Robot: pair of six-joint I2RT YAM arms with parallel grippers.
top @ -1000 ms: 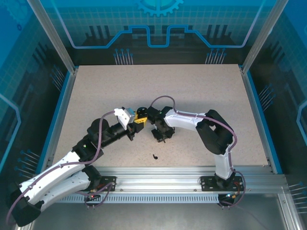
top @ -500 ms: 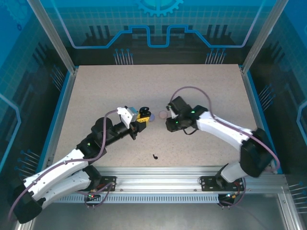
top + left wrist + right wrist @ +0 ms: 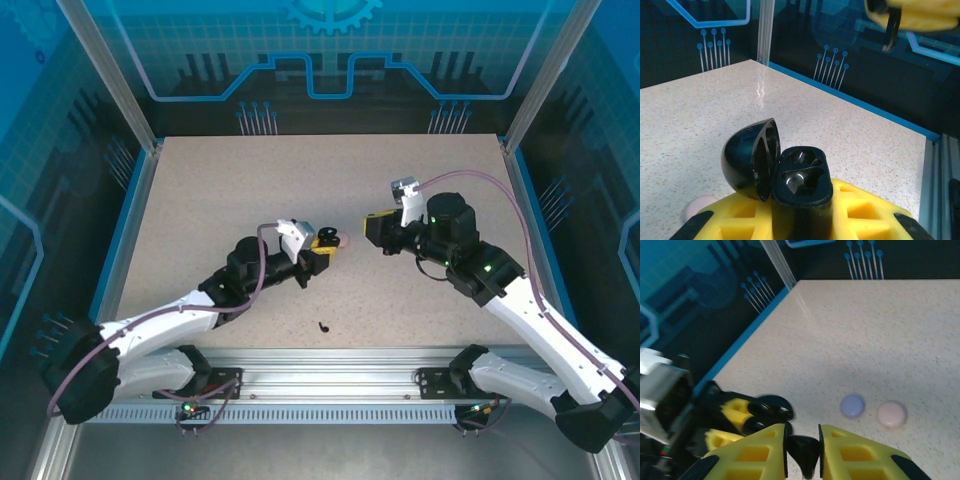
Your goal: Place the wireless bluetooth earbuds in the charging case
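L gripper (image 3: 323,245) grips open black case (image 3: 800,175), mid desk (image 3: 200,200) | R gripper (image 3: 802,440) pinches black bud (image 3: 803,454) | tip: aim stem at a hole, go slow, don't tip case

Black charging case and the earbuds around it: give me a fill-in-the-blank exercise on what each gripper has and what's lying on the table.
1. The left gripper is shut on the black charging case, whose lid stands ____.
2. The right gripper pinches between its jaws an earbud of the colour ____.
3. Beside the lavender case on the table lies a closed case of the colour ____.
Missing words: open; black; pink.
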